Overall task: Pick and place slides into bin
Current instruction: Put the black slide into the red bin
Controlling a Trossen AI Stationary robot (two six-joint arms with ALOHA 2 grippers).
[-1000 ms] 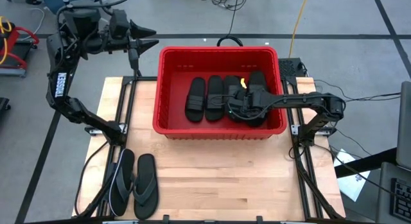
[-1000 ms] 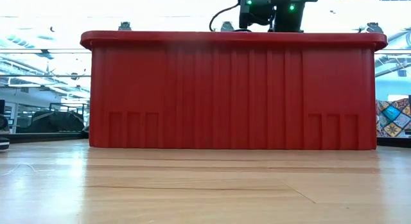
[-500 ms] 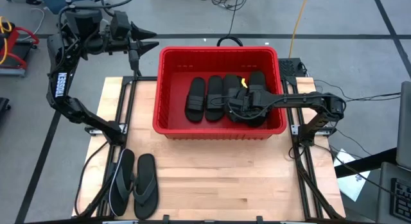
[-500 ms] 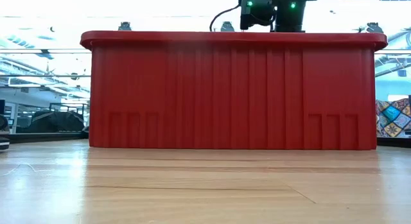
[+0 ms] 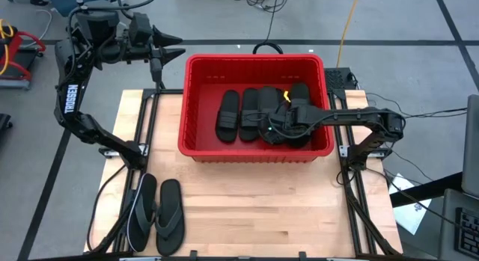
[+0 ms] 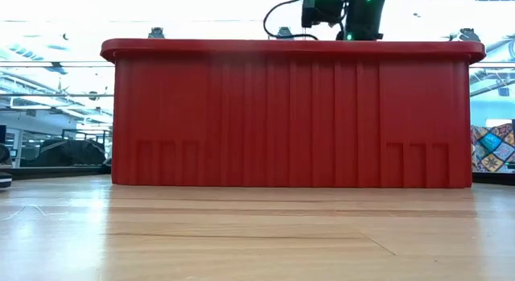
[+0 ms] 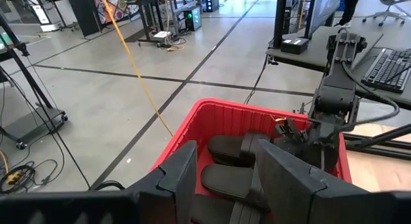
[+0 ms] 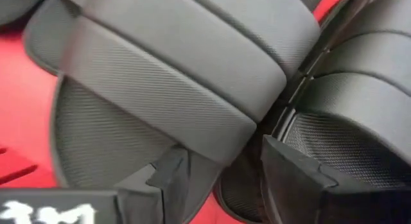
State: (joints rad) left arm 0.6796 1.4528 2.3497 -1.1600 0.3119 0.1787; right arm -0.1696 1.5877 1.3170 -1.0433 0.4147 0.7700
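Just beneath your right gripper (image 8: 218, 179), open and empty inside the bin (image 5: 196, 104), lie the slides (image 5: 239, 115); lift straight up, clearing straps and rim.

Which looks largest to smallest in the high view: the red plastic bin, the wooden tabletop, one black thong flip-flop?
1. The wooden tabletop, the largest.
2. The red ribbed plastic bin, which covers only part of the tabletop.
3. One black thong flip-flop, far smaller; the flip-flop beside it looks about alike.
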